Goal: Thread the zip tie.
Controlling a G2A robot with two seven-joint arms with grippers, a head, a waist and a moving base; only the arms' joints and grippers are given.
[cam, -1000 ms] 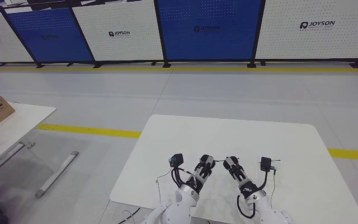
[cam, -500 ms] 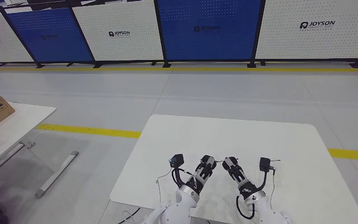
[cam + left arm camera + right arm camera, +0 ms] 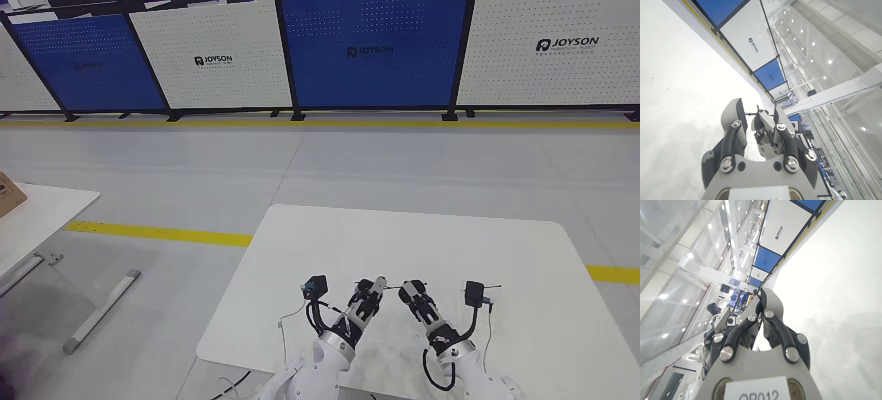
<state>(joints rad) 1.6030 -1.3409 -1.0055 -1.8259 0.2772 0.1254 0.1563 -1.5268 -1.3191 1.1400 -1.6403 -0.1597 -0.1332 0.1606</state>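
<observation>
A thin black zip tie [image 3: 391,290] hangs well above the white table [image 3: 420,240] near its front edge, between my two grippers. My right gripper [image 3: 407,291] is shut on one end of it; the black tip [image 3: 756,293] pokes out past the closed fingertips of the right gripper [image 3: 760,292]. My left gripper [image 3: 372,288] faces it from close by. In the left wrist view the left gripper [image 3: 758,107] stands open around the right gripper's tip [image 3: 761,114]. The zip tie [image 3: 751,113] runs from that tip across to one left finger pad [image 3: 742,111].
Both arms sit close together over the table's near edge, with bare tabletop stretching beyond them. Another white table [image 3: 40,215] stands off to the left across the floor. Blue and white panels [image 3: 370,50] close off the back.
The left gripper's fingers have spread apart; they were closed on the zip tie before. Both arms have stayed in place. The right gripper keeps its hold.
</observation>
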